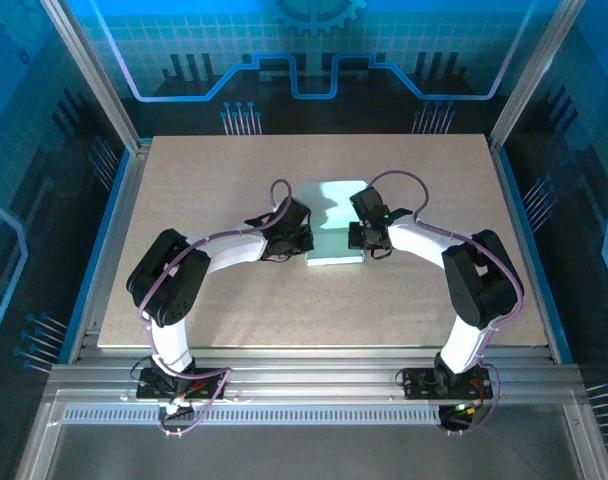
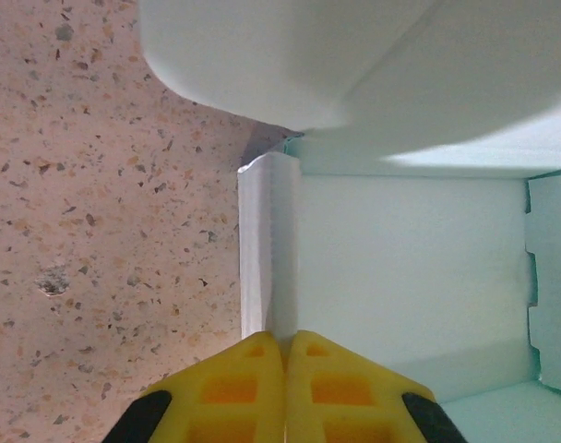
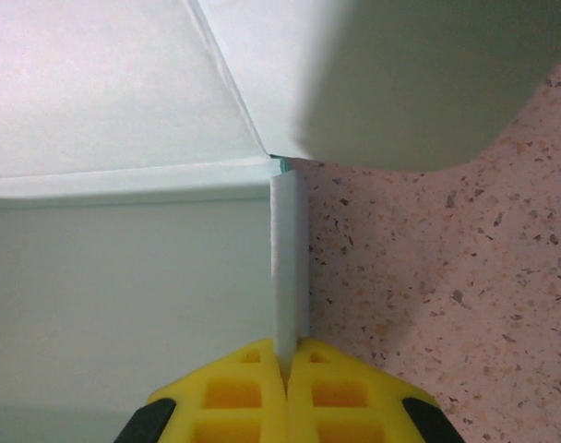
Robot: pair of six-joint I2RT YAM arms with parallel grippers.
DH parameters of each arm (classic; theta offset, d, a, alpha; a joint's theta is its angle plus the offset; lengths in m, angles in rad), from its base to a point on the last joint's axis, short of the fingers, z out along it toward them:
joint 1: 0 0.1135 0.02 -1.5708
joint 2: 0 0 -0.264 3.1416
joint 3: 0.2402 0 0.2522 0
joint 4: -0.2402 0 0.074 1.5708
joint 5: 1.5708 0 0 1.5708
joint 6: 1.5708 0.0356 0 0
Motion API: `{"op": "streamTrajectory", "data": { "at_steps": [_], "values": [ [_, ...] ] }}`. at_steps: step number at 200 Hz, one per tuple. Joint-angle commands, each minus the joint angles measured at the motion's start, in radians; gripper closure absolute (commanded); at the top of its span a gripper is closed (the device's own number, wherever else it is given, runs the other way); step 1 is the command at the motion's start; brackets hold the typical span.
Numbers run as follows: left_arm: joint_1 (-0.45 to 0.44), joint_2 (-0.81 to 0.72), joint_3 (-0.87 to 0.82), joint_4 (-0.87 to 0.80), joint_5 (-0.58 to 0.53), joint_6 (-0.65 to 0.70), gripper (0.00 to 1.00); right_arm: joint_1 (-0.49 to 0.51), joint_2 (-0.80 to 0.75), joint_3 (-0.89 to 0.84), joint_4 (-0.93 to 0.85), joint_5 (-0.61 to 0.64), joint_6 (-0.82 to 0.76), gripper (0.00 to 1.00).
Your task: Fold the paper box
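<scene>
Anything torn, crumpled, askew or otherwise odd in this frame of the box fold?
Nothing stands out. The paper box sits partly folded on the table, no tears visible; the left gripper and right gripper each pinch one upright side wall.

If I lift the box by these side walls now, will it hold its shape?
Probably not fully: the box looks like thin card, so pinched walls would likely flex. It seems light and may slide on the table if pushed. Unfolded flaps could flop.
</scene>
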Motion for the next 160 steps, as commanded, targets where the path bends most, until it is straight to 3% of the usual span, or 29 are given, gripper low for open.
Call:
{"op": "streamTrajectory", "data": {
  "at_steps": [1,22,144,160],
  "values": [
    [-0.022,0.067,-0.021,-0.082,0.019,0.006,0.86,0.022,-0.021,-0.006,0.061,-0.143,0.038,0.98],
    [-0.027,0.063,-0.008,-0.065,0.052,-0.008,0.86,0.025,-0.017,-0.01,0.074,-0.16,0.05,0.98],
    [-0.055,0.203,0.093,-0.233,-0.024,0.03,0.98,0.037,-0.031,-0.036,0.116,-0.207,0.075,0.98],
    [-0.055,0.203,0.087,-0.234,-0.038,0.024,0.94,0.037,-0.037,-0.039,0.119,-0.208,0.074,0.98]
  ]
}}
